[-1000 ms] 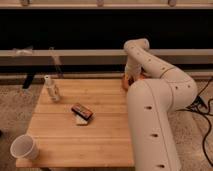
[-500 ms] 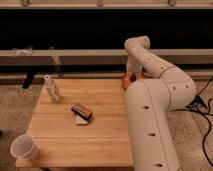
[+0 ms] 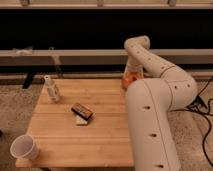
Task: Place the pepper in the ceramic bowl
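Note:
The ceramic bowl (image 3: 130,79) shows as an orange-brown patch at the far right edge of the wooden table (image 3: 60,135), mostly hidden by my arm. My gripper (image 3: 132,73) points down at the end of the white arm, right over the bowl. The pepper is not in view; it may be hidden by the gripper or inside the bowl.
A dark rectangular block with an orange stripe (image 3: 82,110) lies mid-table on a pale pad. A small white bottle (image 3: 51,88) stands at the back left. A white paper cup (image 3: 24,148) stands at the front left corner. My big white arm (image 3: 150,125) covers the table's right side.

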